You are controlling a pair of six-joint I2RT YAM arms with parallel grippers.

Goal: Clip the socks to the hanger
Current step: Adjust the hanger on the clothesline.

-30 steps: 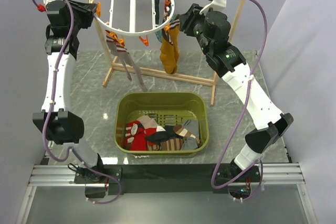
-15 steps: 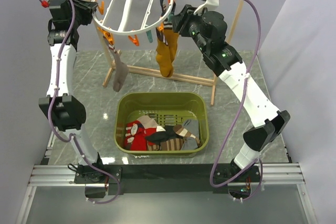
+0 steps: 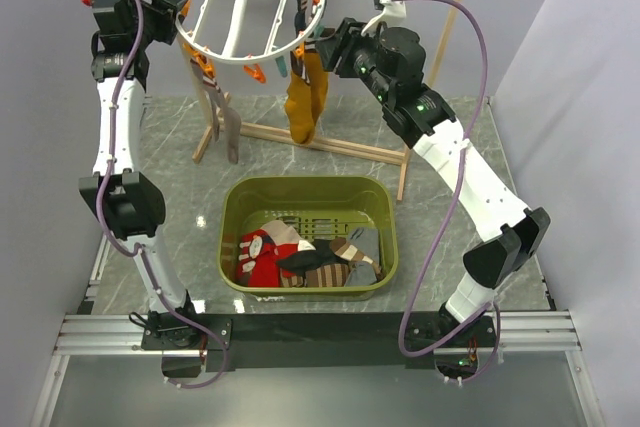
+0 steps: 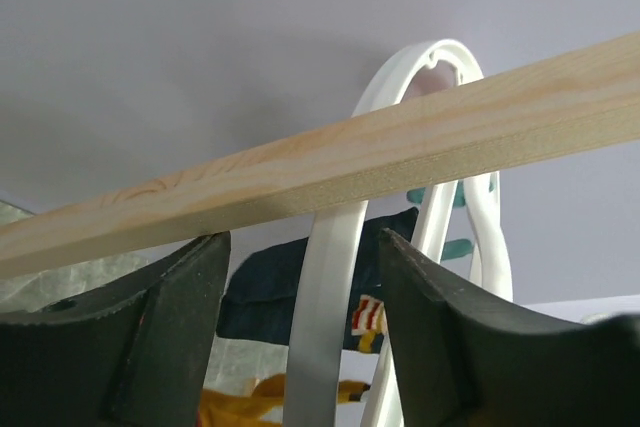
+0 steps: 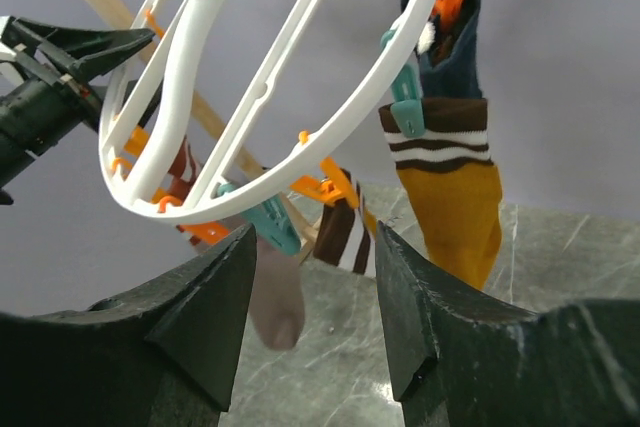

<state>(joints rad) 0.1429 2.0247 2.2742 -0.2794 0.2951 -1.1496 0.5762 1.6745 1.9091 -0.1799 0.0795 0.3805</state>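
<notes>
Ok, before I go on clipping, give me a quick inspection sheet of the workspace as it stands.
Surface: grey marbled tabletop.
Job's things: white hanger hung on the rack; mustard sock and grey sock clipped on it; red sock and striped sock among those in the green basket.
Clutter: nothing seen.
Fingers: left fingers open, either side of the hanger; right fingers open, teal clip in view between them.
Cables: purple cable loops along each arm.
Surroundings: wooden rack behind the basket; plain grey walls.
</notes>
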